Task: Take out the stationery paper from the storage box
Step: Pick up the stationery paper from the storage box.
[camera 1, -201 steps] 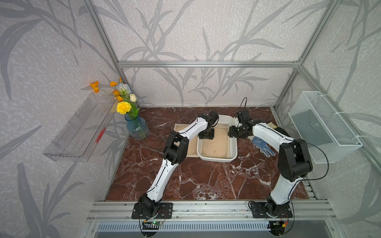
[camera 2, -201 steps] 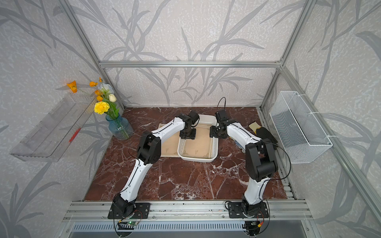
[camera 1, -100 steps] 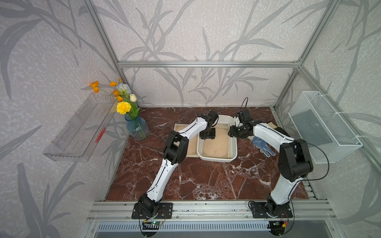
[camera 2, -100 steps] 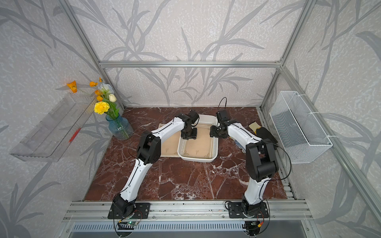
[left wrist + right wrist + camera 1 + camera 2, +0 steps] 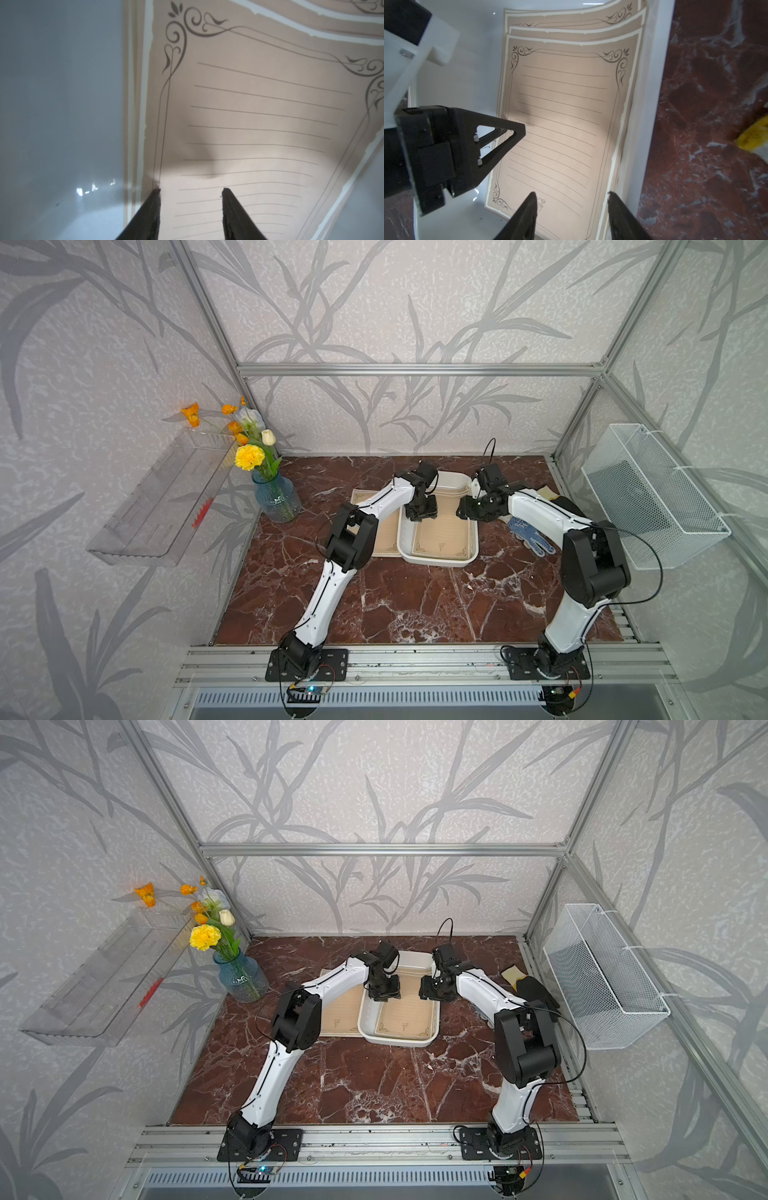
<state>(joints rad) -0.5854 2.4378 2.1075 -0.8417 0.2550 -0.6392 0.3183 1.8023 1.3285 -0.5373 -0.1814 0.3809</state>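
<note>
1. Stationery paper (image 5: pixel 441 536): a stack of tan ruled sheets lies in the white storage box (image 5: pixel 436 563). The sheets are fanned at one end, where they curl up against the wall.
2. Left end effector (image 5: pixel 191 190): fingers spread, tips down at the top sheet near its long edge. Contact cannot be told.
3. Right end effector (image 5: pixel 571 193): fingers spread over the emblem end of the stack, pinching nothing.
4. Loose sheet (image 5: pixel 386 531): on the surface just beside the box, partly under the left arm.
5. Surface (image 5: pixel 415 605): red-brown marble.
6. Walls: grey leaf pattern.
7. Flower vase (image 5: pixel 276 502) stands near the clear shelf (image 5: pixel 158 506), which holds a small red item (image 5: pixel 202 512).
8. Wire basket (image 5: pixel 652 497) hangs on the opposite wall.
</note>
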